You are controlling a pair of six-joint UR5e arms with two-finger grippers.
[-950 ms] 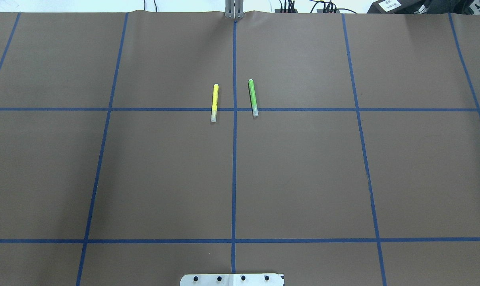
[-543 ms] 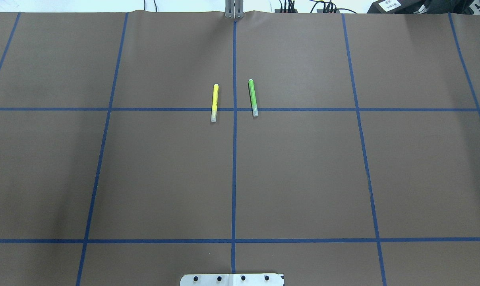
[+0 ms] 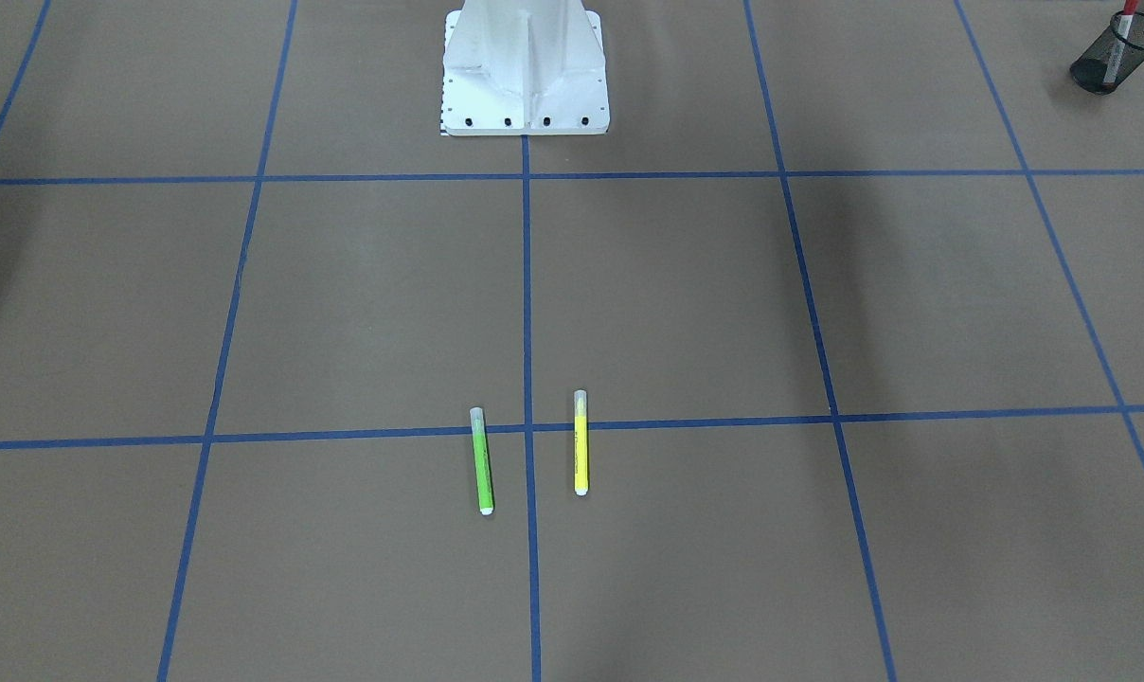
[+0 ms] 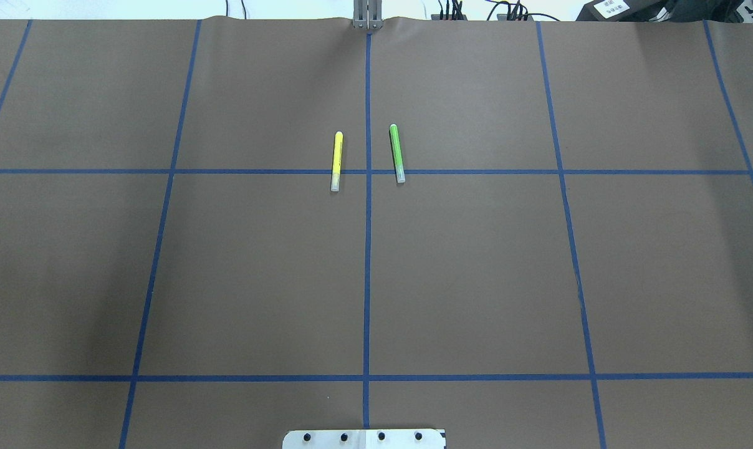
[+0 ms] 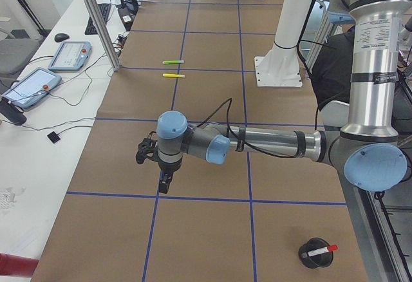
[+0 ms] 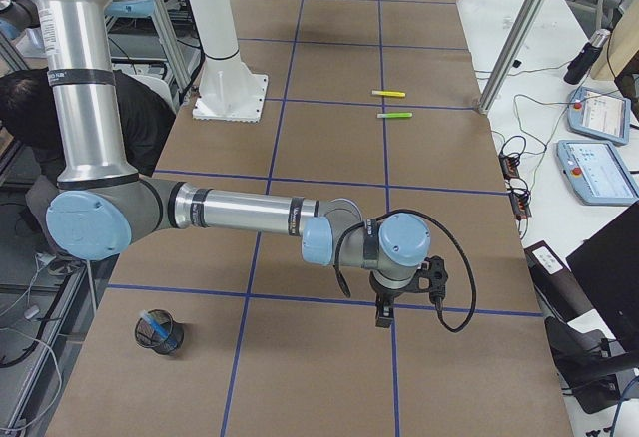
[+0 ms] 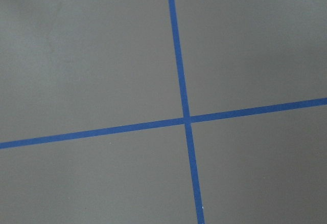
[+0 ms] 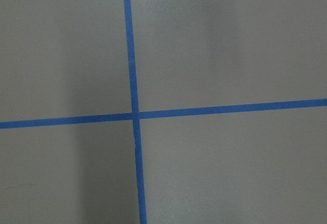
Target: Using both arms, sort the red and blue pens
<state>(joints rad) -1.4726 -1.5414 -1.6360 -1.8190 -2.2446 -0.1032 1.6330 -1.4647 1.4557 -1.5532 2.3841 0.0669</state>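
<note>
Underneath everything, the table is covered in brown paper marked into squares by blue tape. Both arms reach out low over it from the white pedestal: the left arm across the left end and the right arm across the right end, each with its wrist turned so that the gripper points down at the paper. The left gripper and the right gripper each hang near a tape crossing. They show only in the side views, so how wide either stands cannot be told; the wrist cameras show just paper and tape. A black mesh cup stands at the left end, near the robot's edge, with the red pen leaning in it, red end up. A second mesh cup stands at the right end with the blue pen inside. Far from the robot, at the table's middle, the yellow marker lies just left of the centre tape line and the lime-green marker just right of it. Both markers are well apart from the cups.
</note>
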